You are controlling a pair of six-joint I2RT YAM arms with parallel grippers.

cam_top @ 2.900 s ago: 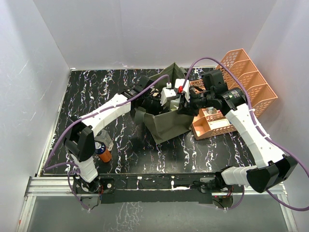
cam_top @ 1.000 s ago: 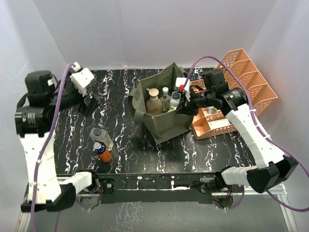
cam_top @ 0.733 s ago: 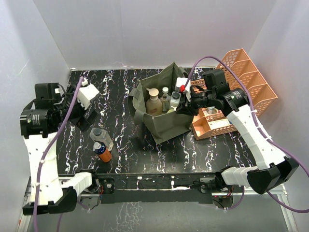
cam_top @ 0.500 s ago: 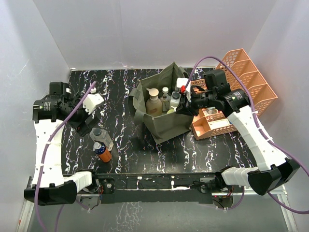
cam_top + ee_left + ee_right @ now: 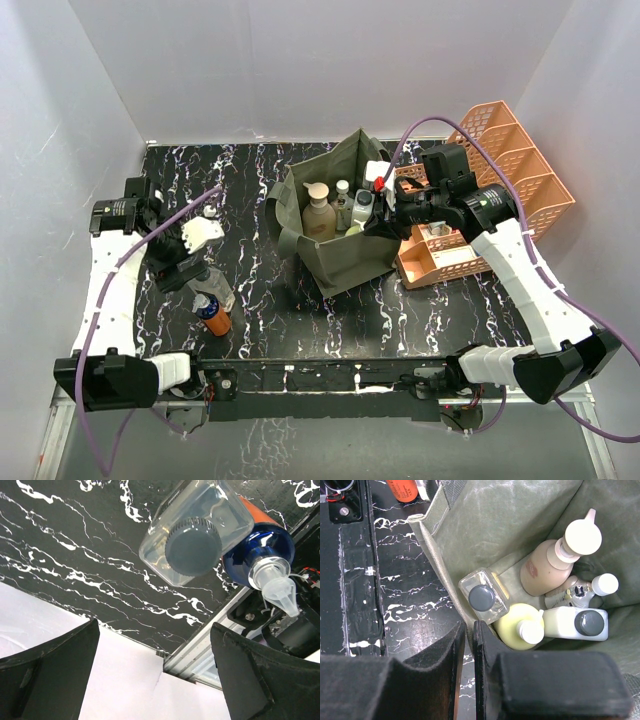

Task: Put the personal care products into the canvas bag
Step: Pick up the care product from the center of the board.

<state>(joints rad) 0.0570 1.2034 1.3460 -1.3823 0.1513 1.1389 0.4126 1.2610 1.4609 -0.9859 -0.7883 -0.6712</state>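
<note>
Two personal care products are standing outside the canvas bag (image 5: 350, 265), at the left front of the table (image 5: 290, 320) – a clear bottle (image 5: 192, 545) with a dark cap and an orange bottle (image 5: 257, 547) with a blue top and a pale nozzle. They are sitting side by side, seemingly touching, both upright with their long axes vertical and their caps pointing up. The left gripper (image 5: 155, 630) is hovering just above them with its jaws spread wide, holding nothing and touching neither. Five more bottles are standing upright inside the bag: a tan bottle (image 5: 545, 565), a pale yellow bottle (image 5: 517, 627), a second clear bottle (image 5: 482, 597), a white bottle (image 5: 575, 622) and a small white-capped one (image 5: 605, 584). The right gripper (image 5: 469, 627) is pinching the bag's right rim, its jaws nearly together on the fabric. Just beyond – an orange tray organizer (image 5: 500, 180).
</note>
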